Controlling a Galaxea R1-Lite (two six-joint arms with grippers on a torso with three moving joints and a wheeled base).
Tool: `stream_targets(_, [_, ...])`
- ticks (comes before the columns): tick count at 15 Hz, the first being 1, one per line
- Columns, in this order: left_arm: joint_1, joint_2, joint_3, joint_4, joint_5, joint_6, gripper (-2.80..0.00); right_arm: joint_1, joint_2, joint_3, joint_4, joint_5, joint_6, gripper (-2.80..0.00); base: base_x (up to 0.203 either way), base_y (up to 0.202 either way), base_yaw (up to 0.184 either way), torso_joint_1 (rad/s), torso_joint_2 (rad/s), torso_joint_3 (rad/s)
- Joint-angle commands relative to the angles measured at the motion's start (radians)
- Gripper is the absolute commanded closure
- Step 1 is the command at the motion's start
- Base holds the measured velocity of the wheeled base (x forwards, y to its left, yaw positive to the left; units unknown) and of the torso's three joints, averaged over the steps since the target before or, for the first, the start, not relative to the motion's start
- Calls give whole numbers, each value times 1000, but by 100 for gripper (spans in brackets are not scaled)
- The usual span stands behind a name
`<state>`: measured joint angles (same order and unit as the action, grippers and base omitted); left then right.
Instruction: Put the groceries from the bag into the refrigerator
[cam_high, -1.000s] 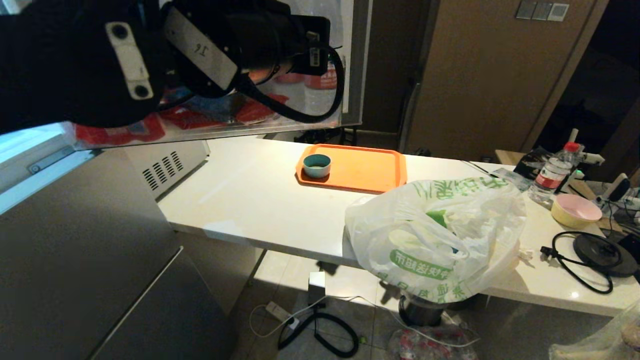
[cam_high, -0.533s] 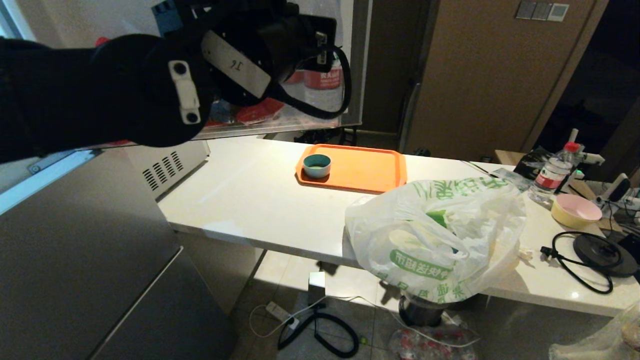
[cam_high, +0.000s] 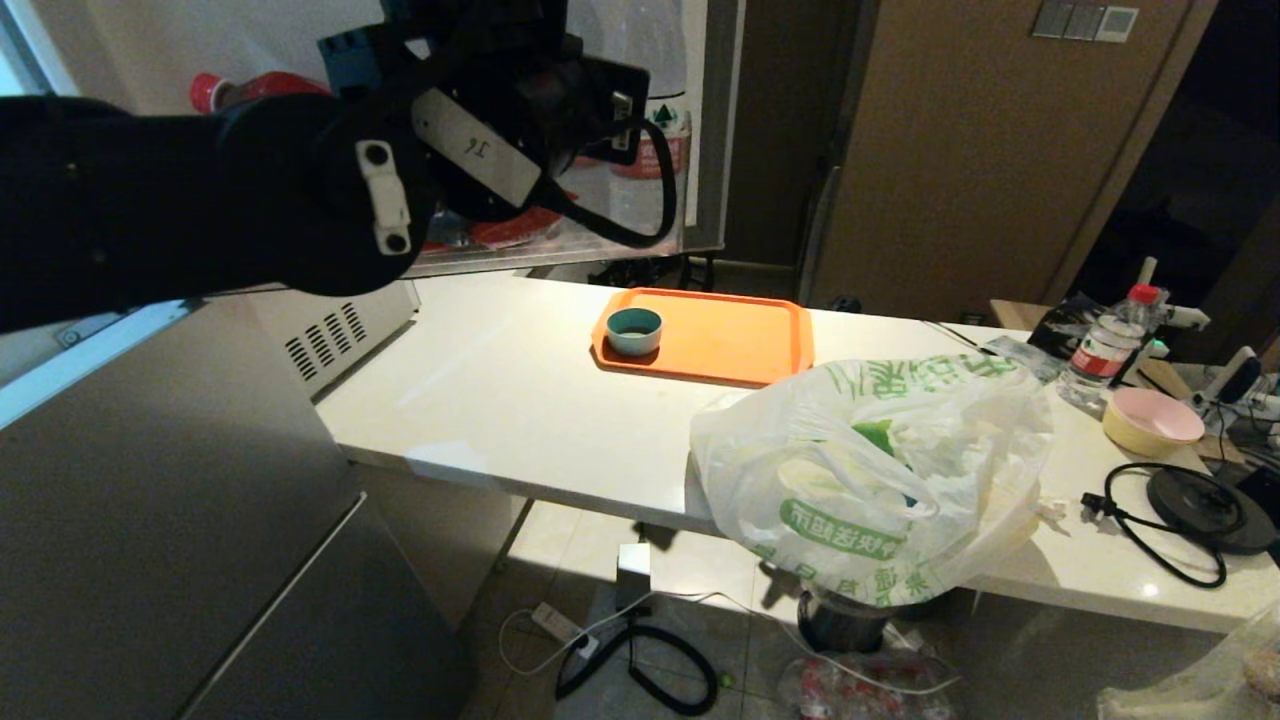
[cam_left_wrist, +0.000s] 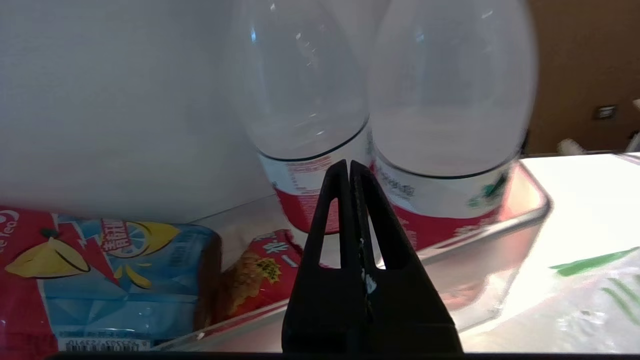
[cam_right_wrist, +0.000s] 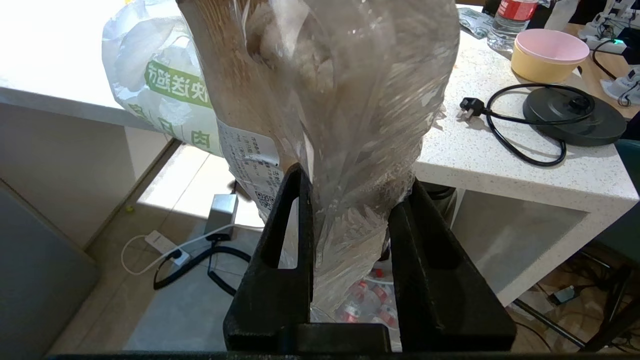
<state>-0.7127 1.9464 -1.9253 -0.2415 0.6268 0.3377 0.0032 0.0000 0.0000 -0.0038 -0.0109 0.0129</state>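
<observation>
Since a second ago the left arm has shifted and turned a little at the open refrigerator (cam_high: 715, 130) door shelf; the left gripper (cam_left_wrist: 350, 167), jaws shut and empty, points at two water bottles (cam_left_wrist: 450, 125) there. The right gripper (cam_right_wrist: 350, 200) hangs low, jaws clamped on a clear pack of pale lumps (cam_right_wrist: 325, 75). The bag (cam_high: 870, 470) sits bulging on the tabletop (cam_high: 500, 390), so most unloading seems left.

Orange tray (cam_high: 735, 340) on my counter (cam_high: 500, 400) holds a teal cup (cam_high: 634, 331) — pink-yellow bowl (cam_high: 1152, 420) and kettle base (cam_high: 1210, 508) far right.
</observation>
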Motion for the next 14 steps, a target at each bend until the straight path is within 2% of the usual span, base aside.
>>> stream_targets(1, [32, 8, -1, -1, 4, 8, 0, 0, 2, 0, -1, 0, 1, 0, 0, 0, 0, 0, 0, 0])
stream_targets(5, [49, 11, 0, 8, -4, 12, 0, 0, 2, 0, -1, 0, 1, 0, 0, 0, 0, 0, 0, 0])
stream_targets(7, [49, 0, 0, 17, -29, 46, 0, 0, 2, 0, -1, 0, 1, 0, 0, 0, 0, 0, 0, 0])
stream_targets(12, [48, -56, 0, 150, -73, 100, 0, 0, 2, 0, -1, 0, 1, 0, 0, 0, 0, 0, 0, 0])
stream_targets(14, [47, -55, 0, 164, -78, 107, 0, 0, 2, 0, -1, 0, 0, 0, 0, 0, 0, 0, 0, 0])
